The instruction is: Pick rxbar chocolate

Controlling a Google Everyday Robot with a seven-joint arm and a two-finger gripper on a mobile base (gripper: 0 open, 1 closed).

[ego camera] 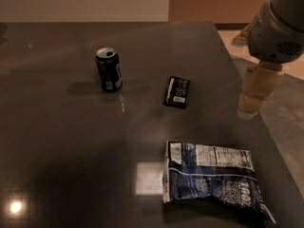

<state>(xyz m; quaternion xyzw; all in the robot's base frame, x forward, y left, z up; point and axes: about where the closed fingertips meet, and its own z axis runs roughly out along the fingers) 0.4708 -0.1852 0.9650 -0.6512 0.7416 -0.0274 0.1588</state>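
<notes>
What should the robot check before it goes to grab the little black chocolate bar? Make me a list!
1. The rxbar chocolate is in view, lying flat on the table: ok.
2. Nothing lies on the bar or touches it: ok.
3. The soda can stands well apart from the bar, on its left in the view: ok.
4. The chip bag lies apart from the bar, nearer the camera: ok.
5. The gripper is above the bar: not ok. It hangs by the table's right edge, off to the bar's right.
6. The path from the gripper to the bar is free of things: ok.
</notes>
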